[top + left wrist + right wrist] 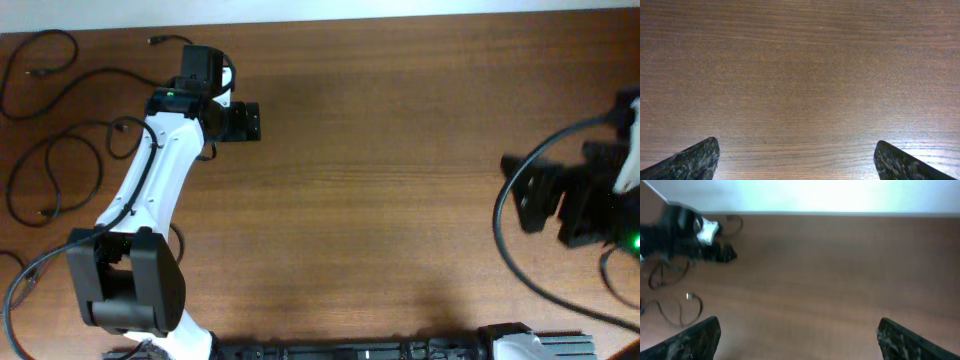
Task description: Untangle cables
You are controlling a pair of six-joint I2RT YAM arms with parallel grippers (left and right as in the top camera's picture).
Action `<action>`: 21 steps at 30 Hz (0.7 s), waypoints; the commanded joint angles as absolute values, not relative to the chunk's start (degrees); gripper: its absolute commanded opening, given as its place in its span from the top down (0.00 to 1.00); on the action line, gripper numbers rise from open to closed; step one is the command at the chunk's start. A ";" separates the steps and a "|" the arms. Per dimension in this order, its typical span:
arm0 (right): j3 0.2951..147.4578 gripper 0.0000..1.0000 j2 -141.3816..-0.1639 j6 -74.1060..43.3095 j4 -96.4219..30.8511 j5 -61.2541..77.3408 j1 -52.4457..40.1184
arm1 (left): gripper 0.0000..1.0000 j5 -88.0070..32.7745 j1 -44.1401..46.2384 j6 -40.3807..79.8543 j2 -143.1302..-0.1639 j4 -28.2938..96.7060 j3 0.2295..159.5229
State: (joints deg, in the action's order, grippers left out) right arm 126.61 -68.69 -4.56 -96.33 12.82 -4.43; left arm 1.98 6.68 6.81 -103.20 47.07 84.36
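We look down on a brown wooden table (380, 200) with the thin black cables (60, 140) lying along its left edge. They are spread there in several loose loops rather than one tight coil. One loop sits in the far left corner, a short end with a small plug (155, 41) lies just beyond the left arm, and a larger loop lies beside that arm's white forearm (150, 180). Part of the cords runs under the arm, and we cannot tell whether the loops cross one another there.

The left gripper (245, 122) hangs over bare wood to the right of the cables, apart from them. In its wrist view we see its two dark fingertips (695, 160) at the bottom corners, spread wide, with only wood grain between them.

The right gripper (535, 195) is at the table's right edge, well apart from the cables, with the arm's own thick black wire (497, 225) curving around it. Its wrist view is blurred, but we see its fingertips (695, 340) set wide apart and holding nothing. Far across the table that view shows the left arm and some of the cable loops, one ending in a small pale plug (688, 296).
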 commanded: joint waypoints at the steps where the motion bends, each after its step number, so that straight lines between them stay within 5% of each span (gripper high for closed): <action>1: 115.07 0.02 -58.04 -4.75 -94.43 10.85 -4.51 | 0.01 2.39 6.61 5.91 -103.18 46.98 84.90; 7: 99.07 0.02 -40.45 -4.93 -92.64 9.91 -4.47 | 0.01 2.39 6.61 5.91 -103.18 46.98 84.90; 21: 97.67 0.03 -39.64 -4.91 -94.96 10.02 -4.47 | 0.01 2.39 6.61 5.91 -103.18 46.98 84.90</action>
State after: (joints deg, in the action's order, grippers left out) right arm 98.91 -39.48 -4.54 -94.96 10.37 -4.43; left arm 1.98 6.68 6.81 -103.20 47.07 84.36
